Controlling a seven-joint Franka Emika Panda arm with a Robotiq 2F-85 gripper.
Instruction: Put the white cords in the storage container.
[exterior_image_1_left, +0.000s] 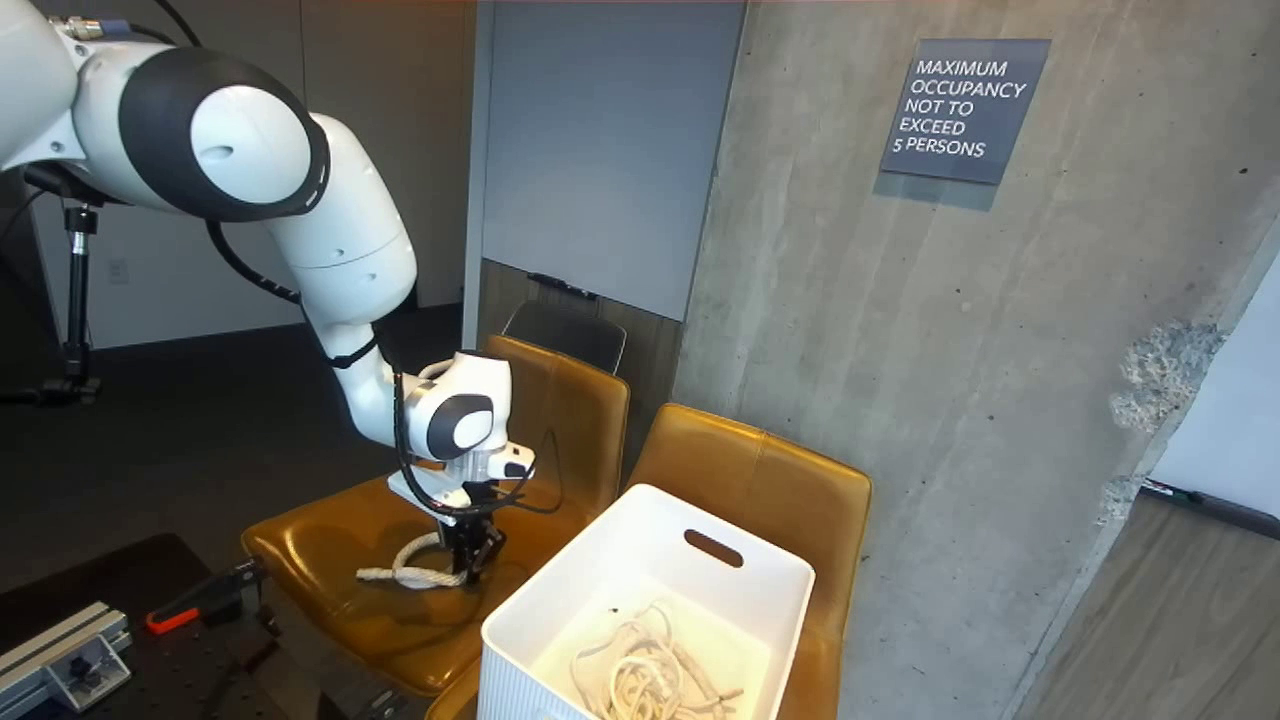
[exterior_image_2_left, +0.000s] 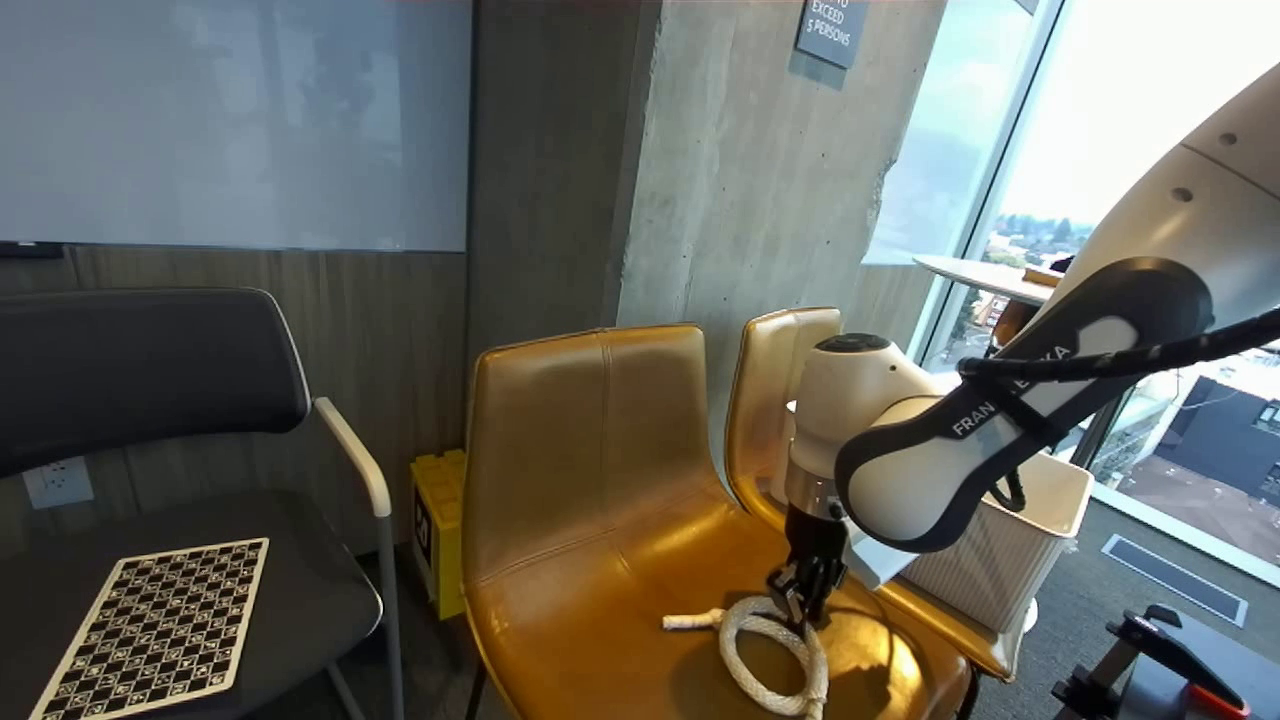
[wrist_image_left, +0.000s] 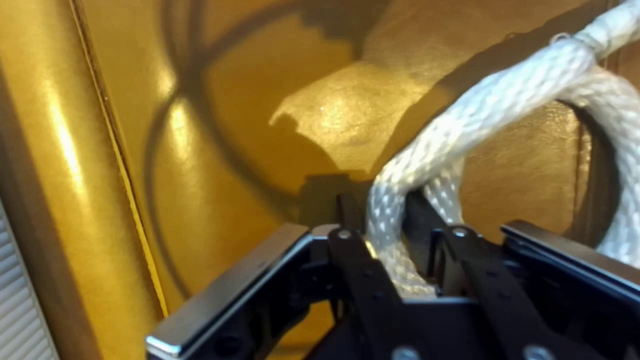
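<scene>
A thick white cord (exterior_image_1_left: 430, 578) lies in a coil on the tan seat of a chair. It also shows in an exterior view (exterior_image_2_left: 735, 660) and in the wrist view (wrist_image_left: 475, 120). My gripper (wrist_image_left: 384, 212) points down at the coil, with one strand between its fingers. The fingers sit loosely on both sides of that strand, and the rest of the loop lies toward the right in the wrist view. The white storage container (exterior_image_1_left: 640, 540) stands on the neighbouring chair and also shows in an exterior view (exterior_image_2_left: 990, 570). Several thinner pale cords (exterior_image_1_left: 645, 680) lie tangled on its floor.
Two tan chairs stand side by side, with the backrest (exterior_image_2_left: 600, 440) of one behind the gripper. A dark table (exterior_image_1_left: 170, 660) with a clamp and a metal rail is near the front. A dark chair holds a checkered board (exterior_image_2_left: 160, 630). A concrete pillar (exterior_image_1_left: 900, 400) stands behind.
</scene>
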